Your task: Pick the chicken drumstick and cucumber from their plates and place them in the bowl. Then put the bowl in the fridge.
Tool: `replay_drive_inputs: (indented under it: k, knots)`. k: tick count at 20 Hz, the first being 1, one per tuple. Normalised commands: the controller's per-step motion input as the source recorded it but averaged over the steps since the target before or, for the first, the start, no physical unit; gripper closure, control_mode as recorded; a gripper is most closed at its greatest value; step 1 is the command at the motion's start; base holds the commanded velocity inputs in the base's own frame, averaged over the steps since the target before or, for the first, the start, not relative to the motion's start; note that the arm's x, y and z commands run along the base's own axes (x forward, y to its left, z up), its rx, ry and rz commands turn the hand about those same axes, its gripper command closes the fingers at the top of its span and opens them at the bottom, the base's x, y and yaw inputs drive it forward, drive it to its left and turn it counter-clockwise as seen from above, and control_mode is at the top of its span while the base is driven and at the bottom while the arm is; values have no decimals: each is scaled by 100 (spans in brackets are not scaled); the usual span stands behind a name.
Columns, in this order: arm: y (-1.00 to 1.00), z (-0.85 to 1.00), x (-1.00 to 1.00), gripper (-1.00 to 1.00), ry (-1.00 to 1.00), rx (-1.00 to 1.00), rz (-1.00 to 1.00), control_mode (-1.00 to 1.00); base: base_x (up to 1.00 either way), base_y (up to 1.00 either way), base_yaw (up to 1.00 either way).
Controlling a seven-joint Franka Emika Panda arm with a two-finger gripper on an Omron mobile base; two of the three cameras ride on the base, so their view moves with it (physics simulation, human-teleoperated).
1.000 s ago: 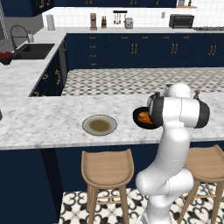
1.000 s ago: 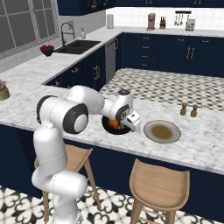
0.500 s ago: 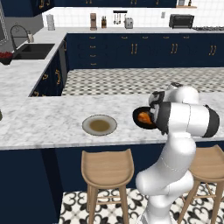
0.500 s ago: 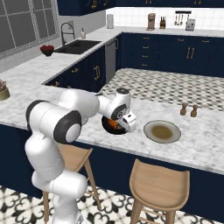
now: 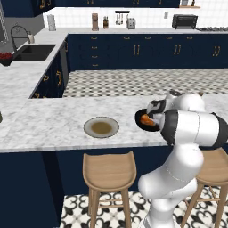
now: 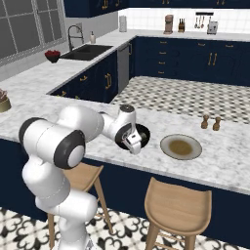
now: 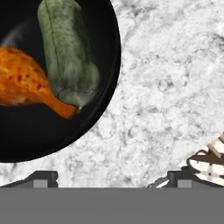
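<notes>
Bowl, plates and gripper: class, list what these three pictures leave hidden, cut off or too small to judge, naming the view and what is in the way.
- Bowl: hand view, cut off by top and left edges; left base view, the arm covers its right side.
- Chicken drumstick: hand view, thick end cut by left edge.
- Cucumber: hand view, top end cut off.
- Second plate: left base view shows one plate and right base view one, both bare; they are not the same plate.
</notes>
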Motion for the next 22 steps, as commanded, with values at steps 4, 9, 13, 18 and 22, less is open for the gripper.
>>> replay_drive_inputs:
  k: [4,9,13,18,22]
  knots:
    - [-4,1,22,-100,12,0,-15,-100,0,0,0]
    - [-12,15,0,-100,0,1,-5,-100,0,0,0]
    - [0,-1,3,-100,0,2,-4,-100,0,0,0]
    - [0,-6,18,-100,0,0,0,-100,0,0,0]
    - [0,-30,12,-100,0,0,0,-100,0,0,0]
